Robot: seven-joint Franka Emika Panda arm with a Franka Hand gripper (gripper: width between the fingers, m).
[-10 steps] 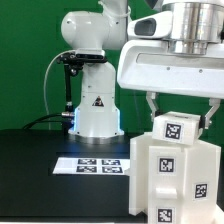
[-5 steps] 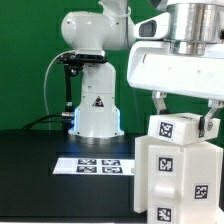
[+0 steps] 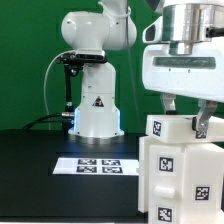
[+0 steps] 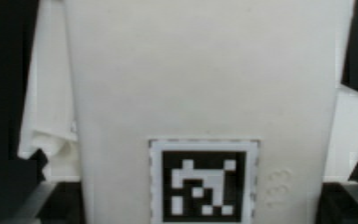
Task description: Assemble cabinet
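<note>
Marker board (image 3: 99, 165) is left flat on the table, well off to the exterior view's left of the gripper (image 3: 182, 113). Gripper has been turned in place over the last second; fingers straddle the cabinet (image 3: 180, 175) top directly below. Actual clamping can't be confirmed. Reads as turning the top block on the cabinet.

I see the white cabinet (image 3: 180, 172) standing upright at the exterior view's right, near the camera, black-and-white square tags on its faces, a smaller tagged block topping its body.
</note>
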